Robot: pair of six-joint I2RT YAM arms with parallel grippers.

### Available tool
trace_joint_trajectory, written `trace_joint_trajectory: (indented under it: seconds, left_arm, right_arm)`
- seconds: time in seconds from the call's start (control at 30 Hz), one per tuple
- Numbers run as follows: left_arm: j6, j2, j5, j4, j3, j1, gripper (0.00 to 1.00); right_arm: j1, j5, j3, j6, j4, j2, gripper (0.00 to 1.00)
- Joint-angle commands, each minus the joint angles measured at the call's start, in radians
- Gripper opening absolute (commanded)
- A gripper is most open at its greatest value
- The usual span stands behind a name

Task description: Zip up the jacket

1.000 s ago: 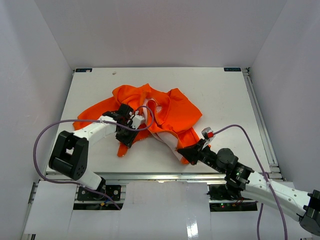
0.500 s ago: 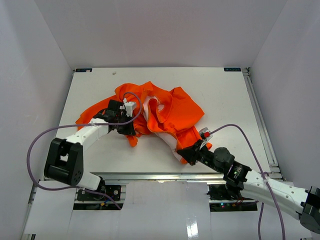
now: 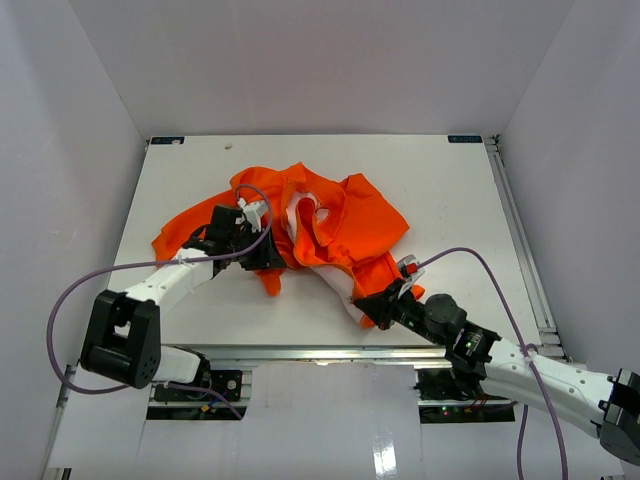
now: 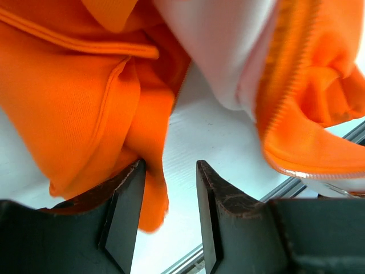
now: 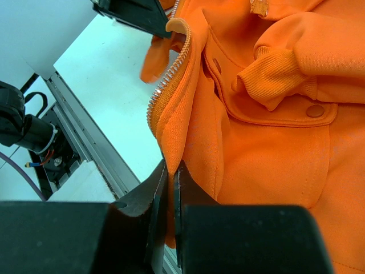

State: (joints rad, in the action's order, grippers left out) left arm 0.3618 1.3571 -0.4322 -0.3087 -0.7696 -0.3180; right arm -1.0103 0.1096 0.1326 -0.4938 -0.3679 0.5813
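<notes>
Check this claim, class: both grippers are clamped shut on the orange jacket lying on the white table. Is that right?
Not quite. Only the right gripper is clamped shut on the jacket; the left wrist view shows the left gripper open, with table showing between its fingers. The jacket does lie on the white table.

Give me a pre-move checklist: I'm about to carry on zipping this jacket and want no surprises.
1. Hold by the right gripper: ok, jaws shut on the jacket hem beside the zipper teeth.
2. Hold by the left gripper: not ok, jaws open, an orange fold hanging beside one jaw.
3. Slider found: cannot tell, no view shows it clearly.
4. Front edges aligned: not ok, fabric bunched, pale lining exposed.
5. Garment within the table: ok.
</notes>
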Motion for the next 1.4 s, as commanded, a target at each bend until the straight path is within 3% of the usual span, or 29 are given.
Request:
trace_joint_trajectory:
  seconds: [0.0, 0.23, 0.5, 0.63, 0.73, 0.9, 1.1, 1.37]
  left_arm:
    - [0.06, -0.051, 0.118, -0.195, -0.126, -0.003, 0.56]
    - [-0.053, -0.074, 0.171, -0.233, -0.086, -0.003, 0.56]
    - [-0.273, -0.048, 0.353, -0.362, -0.142, -0.004, 0.56]
    - [-0.403, -0.044, 0.27, -0.347, -0.156, -0.004, 0.55]
    - [-0.478, -0.007, 0.293, -0.362, -0.175, -0.004, 0.54]
    - [-0.511, 0.098, 0.168, -0.385, -0.2, -0.004, 0.51]
    - [-0.474, 0.178, 0.175, -0.395, -0.176, -0.004, 0.5]
    - [-0.471, 0.09, 0.153, -0.403, -0.149, -0.009, 0.62]
  right_arm:
    - [-0.002, 0.02, 0.013, 0.006, -0.038, -0.022, 0.08]
    - [-0.004, 0.01, 0.013, 0.009, -0.03, -0.034, 0.08]
    - [-0.002, 0.002, 0.016, 0.011, -0.031, -0.034, 0.08]
    - [-0.002, 0.002, 0.014, 0.011, -0.031, -0.039, 0.08]
    - [-0.002, -0.007, 0.01, 0.011, -0.033, -0.048, 0.08]
    - [-0.002, -0.014, 0.003, 0.009, -0.034, -0.062, 0.08]
    - [-0.002, -0.02, -0.003, 0.008, -0.024, -0.092, 0.08]
    - [-0.002, -0.019, -0.007, 0.008, -0.012, -0.117, 0.08]
